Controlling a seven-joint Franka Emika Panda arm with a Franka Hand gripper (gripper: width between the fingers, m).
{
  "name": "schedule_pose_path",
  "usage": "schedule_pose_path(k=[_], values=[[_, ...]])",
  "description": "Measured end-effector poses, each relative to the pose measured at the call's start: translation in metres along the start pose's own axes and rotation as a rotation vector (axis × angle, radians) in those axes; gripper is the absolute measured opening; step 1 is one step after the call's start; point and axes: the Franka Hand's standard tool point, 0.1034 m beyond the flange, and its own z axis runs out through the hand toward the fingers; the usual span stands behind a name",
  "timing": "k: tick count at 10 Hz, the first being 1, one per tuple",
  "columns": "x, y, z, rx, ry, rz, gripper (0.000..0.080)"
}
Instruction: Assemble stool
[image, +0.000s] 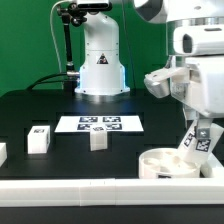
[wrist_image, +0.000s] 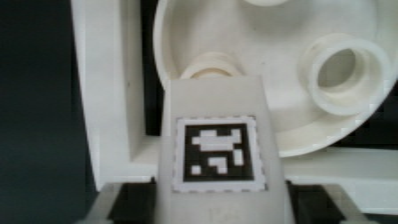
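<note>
The small white plastic rectangular leg block with a black-and-white square tag (image: 193, 147) (wrist_image: 217, 120) sits clamped between the two fingers of the gripper (image: 203, 130) (wrist_image: 217, 197). The jaws are closed on its sides at the tagged end. In the wrist view a finger (wrist_image: 128, 203) shows on either side of the tag. The leg block hangs tilted, with its upper end under the gripper and its lower end slanting down toward the exterior view's left. That lower end lies inside the rim of the round, low white plastic disc seat (image: 158, 166) (wrist_image: 267, 35). In the wrist view the far end of the leg block meets the seat's face beside a raised round socket (wrist_image: 347, 66). Whether it is pushed into a socket of its own cannot be told.

The seat lies on the black table (image: 30, 110) at the exterior view's lower right, close against a long white rail (image: 70, 190) along the near edge. Well apart from it, toward the exterior view's left, two loose leg blocks (image: 38, 139) (image: 97, 140) stand upright. The second of these is just in front of the flat white marker board (image: 100, 124). Behind the board rises the white robot base (image: 100, 60).
</note>
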Motion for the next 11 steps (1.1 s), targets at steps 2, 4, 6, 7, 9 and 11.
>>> schedule_pose_path(k=[2, 4, 6, 7, 9, 11], values=[[-0.005, 0.001, 0.0, 0.002, 0.012, 0.104, 0.034], [-0.009, 0.002, 0.0, 0.006, 0.022, 0.235, 0.034], [-0.009, 0.002, 0.0, 0.008, 0.022, 0.35, 0.034], [-0.011, 0.002, 0.0, 0.009, 0.028, 0.415, 0.034], [-0.024, 0.005, 0.0, 0.017, 0.075, 0.589, 0.034], [-0.025, 0.007, 0.001, -0.012, 0.102, 0.741, 0.034]])
